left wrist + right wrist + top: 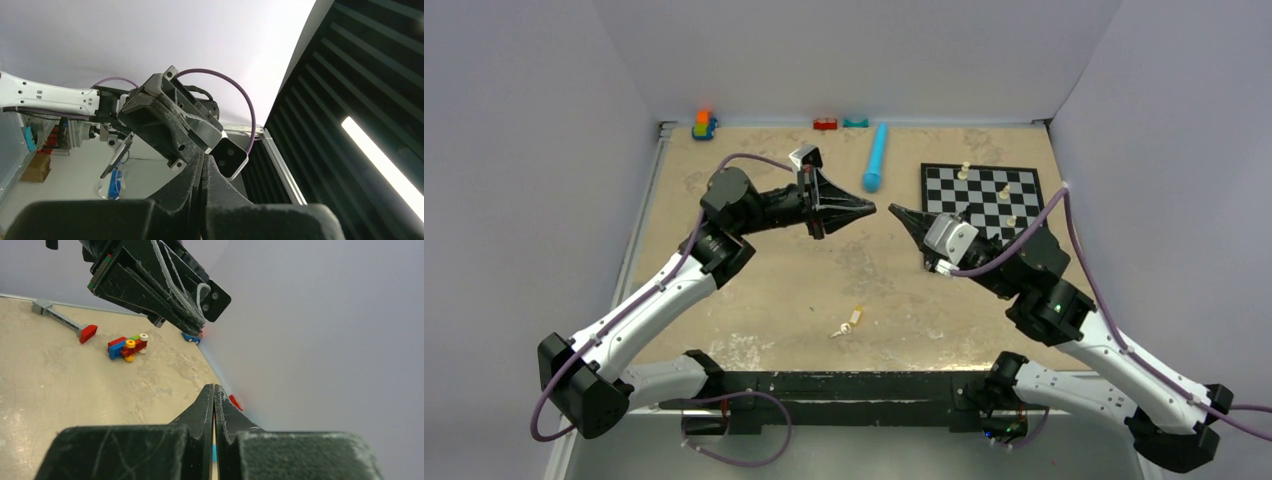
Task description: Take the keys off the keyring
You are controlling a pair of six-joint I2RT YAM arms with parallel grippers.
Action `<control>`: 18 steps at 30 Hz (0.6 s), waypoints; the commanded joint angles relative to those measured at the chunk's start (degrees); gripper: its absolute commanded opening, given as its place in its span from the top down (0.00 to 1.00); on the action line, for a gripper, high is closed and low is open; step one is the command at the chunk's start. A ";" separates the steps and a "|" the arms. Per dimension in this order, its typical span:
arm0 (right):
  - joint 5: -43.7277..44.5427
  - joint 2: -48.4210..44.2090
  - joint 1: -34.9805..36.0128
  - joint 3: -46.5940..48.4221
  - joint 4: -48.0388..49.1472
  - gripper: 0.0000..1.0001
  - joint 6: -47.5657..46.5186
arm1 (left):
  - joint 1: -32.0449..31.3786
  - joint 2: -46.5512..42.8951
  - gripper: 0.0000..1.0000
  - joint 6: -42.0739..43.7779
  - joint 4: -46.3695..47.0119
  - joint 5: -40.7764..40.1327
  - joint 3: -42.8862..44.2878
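Note:
The keys (849,322) lie on the tan table near its front edge, silvery ones beside a yellow key tag; I cannot make out a ring. They show in neither wrist view. My left gripper (872,209) is shut and empty, raised well above the table, pointing right. My right gripper (892,211) is shut and empty, pointing left, its tip almost meeting the left one. In the left wrist view my shut left gripper (204,157) faces the right gripper's body (170,120). In the right wrist view my shut right gripper (213,387) sits below the left gripper (160,285).
A chessboard (944,185) with a few white pieces lies at the back right. A blue tube (876,157) lies at the back centre. Small toy bricks (704,124) (825,124) sit along the back wall; a brick car (128,346) shows in the right wrist view.

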 commanded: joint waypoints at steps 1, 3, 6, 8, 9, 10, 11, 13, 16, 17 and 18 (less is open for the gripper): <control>4.32 -0.95 -0.05 -1.28 1.70 1.00 3.89 | 0.23 -0.55 0.94 -3.22 2.88 0.92 -1.22; 8.30 -1.61 -0.02 -2.58 2.06 1.00 9.94 | 0.30 -0.47 0.88 -0.77 1.32 1.83 -2.26; 12.83 -1.34 -0.02 -3.37 -1.58 0.72 21.60 | 0.49 -0.01 0.67 5.21 -2.74 4.85 -3.86; 14.76 -0.54 -0.04 -2.97 -6.22 0.59 31.34 | 0.86 -0.04 0.55 11.79 -9.55 6.15 -4.36; 15.57 -0.29 -0.05 -2.69 -8.66 0.57 36.58 | 1.14 -0.26 0.49 15.60 -13.89 6.02 -4.48; 16.13 -0.29 -0.04 -2.73 -10.89 0.57 41.05 | 1.47 -0.44 0.44 20.02 -19.33 5.62 -4.43; 16.25 -0.55 -0.03 -3.16 -12.27 0.56 44.55 | 2.00 -0.62 0.42 23.98 -24.29 4.85 -4.43; 15.98 -1.73 -0.07 -5.61 -13.84 0.55 49.75 | 2.98 -0.87 0.36 33.61 -32.49 2.35 -4.22; 15.03 -1.28 -0.06 -7.58 -16.85 0.54 55.28 | 3.76 -0.51 0.35 45.49 -44.76 -3.97 -2.65; 14.13 -0.44 -0.04 -7.97 -17.76 0.54 56.15 | 3.84 -0.08 0.34 49.90 -50.22 -7.52 -1.31; 12.49 0.63 -0.03 -8.17 -18.60 0.54 56.65 | 3.77 0.38 0.34 54.20 -55.26 -11.21 0.44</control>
